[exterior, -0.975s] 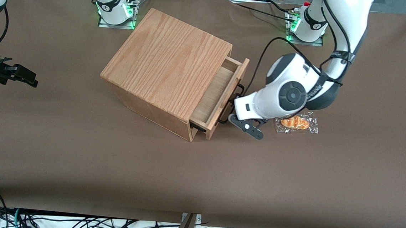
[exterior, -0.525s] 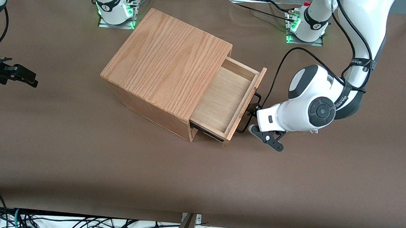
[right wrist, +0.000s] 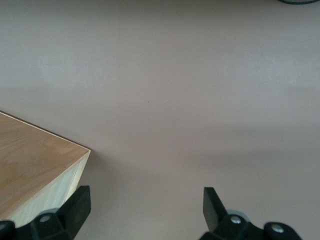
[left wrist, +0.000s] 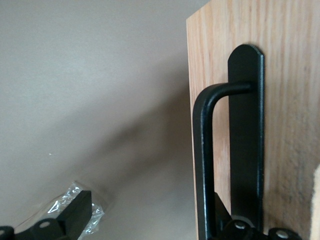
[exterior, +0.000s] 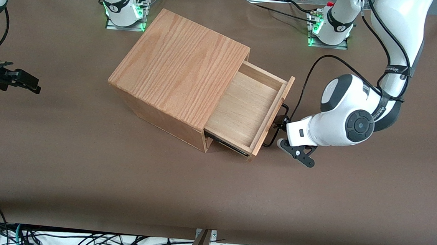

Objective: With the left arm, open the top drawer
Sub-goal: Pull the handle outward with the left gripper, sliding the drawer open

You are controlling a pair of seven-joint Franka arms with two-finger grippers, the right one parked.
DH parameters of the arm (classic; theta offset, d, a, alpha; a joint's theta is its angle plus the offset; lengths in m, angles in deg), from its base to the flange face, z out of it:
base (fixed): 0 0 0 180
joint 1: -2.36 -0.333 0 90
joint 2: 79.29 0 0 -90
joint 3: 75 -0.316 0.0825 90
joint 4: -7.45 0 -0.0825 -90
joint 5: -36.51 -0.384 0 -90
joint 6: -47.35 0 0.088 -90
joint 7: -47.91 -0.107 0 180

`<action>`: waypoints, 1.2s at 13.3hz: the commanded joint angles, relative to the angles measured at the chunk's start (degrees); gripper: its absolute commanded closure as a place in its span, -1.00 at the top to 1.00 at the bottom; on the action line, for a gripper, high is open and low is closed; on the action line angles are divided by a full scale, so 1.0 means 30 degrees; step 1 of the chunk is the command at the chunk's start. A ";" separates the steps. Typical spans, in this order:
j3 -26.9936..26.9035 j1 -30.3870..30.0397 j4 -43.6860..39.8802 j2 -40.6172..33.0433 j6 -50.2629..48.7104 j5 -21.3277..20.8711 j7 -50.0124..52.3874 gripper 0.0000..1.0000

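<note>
Between the fingers of the left arm's gripper point(exterior: 281, 127), spread wide with one finger point(left wrist: 75, 217) well clear, the handle point(left wrist: 204, 150) is hooked rather than clamped, the top drawer point(exterior: 248, 109) is judged only partly drawn out of the cabinet point(exterior: 180, 70), and more pulling appears required before release.

Front view high over table point(exterior: 84, 174), wrist views close, low

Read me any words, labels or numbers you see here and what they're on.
Left arm: small white lettering on the black band near its elbow, too small to read.
Top drawer, its handle and the cabinet: no text.
Hand at the handle: no markings.
</note>
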 commanded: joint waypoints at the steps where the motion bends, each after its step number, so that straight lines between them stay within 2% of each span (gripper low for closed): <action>1: -0.0176 -0.0515 -0.0454 0.0015 -0.0412 -0.1005 -0.1500 1.00; 12: -0.0089 -0.0839 -0.0687 -0.0072 -0.1200 -0.0859 -0.1825 1.00; 13: -0.0088 -0.0927 -0.0689 -0.0334 -0.1522 -0.0569 -0.1825 1.00; 16: -0.0088 -0.1336 -0.0747 -0.0716 -0.2431 0.1685 -0.1825 1.00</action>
